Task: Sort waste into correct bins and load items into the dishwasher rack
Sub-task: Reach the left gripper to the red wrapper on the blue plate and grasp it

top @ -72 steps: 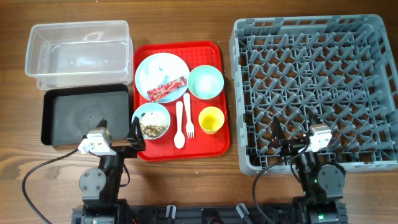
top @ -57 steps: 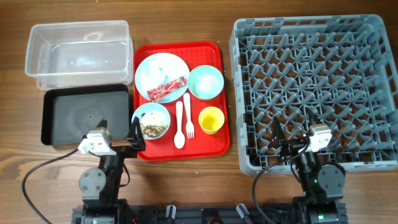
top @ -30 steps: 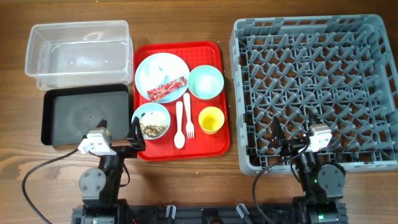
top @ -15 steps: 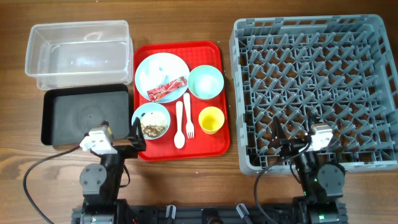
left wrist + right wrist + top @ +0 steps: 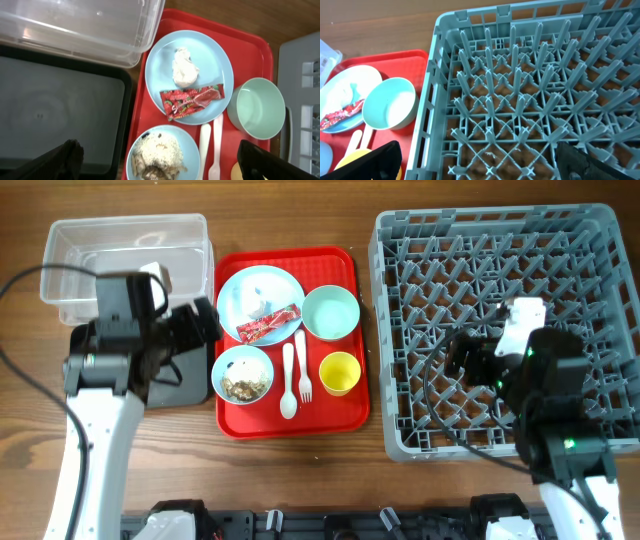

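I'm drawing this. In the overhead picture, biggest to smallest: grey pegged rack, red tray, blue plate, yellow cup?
1. grey plastic pegged rack
2. flat red tray
3. pale blue round plate
4. small yellow cup

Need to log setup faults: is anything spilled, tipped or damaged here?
Nothing stands out. The red wrapper and white scrap lie on the plate, the food scraps sit inside the pale blue bowl, and none has spilled onto the red tray.

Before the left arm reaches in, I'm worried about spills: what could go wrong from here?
The red wrapper lies close beside the white scrap on the plate, so one pinch may take both. The pale blue bowl holds loose food scraps; tilting it early may scatter them over the red tray.
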`<action>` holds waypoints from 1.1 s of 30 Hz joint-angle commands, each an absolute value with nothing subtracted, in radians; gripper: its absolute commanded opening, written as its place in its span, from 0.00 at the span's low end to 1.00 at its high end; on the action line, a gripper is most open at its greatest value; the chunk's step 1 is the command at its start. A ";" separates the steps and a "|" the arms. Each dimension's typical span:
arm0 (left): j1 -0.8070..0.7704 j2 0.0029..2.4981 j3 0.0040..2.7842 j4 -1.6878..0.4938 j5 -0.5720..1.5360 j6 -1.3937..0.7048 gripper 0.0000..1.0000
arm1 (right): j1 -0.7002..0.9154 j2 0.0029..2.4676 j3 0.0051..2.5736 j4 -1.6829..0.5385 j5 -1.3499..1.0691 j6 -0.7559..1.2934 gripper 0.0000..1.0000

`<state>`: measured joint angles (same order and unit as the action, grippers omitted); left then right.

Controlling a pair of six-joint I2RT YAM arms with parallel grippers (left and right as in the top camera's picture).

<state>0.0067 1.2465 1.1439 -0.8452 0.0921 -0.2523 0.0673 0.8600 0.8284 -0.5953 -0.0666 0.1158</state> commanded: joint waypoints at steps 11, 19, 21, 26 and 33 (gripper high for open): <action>-0.245 1.648 1.185 -0.364 -0.068 -0.266 0.99 | 0.066 0.881 0.873 -0.604 -0.054 0.081 1.00; -0.251 1.955 1.185 -0.250 -0.099 -0.270 0.74 | 0.066 0.881 0.873 -0.607 -0.054 0.081 1.00; -0.251 1.964 1.185 -0.252 -0.099 -0.269 0.45 | 0.066 0.881 0.873 -0.608 -0.054 0.081 1.00; -0.251 1.854 1.185 -0.256 -0.099 -0.269 0.04 | 0.066 0.881 0.873 -0.607 -0.053 0.080 1.00; -0.105 1.576 1.185 -0.242 -0.154 -0.269 0.11 | 0.066 0.881 0.873 -0.607 -0.054 0.079 1.00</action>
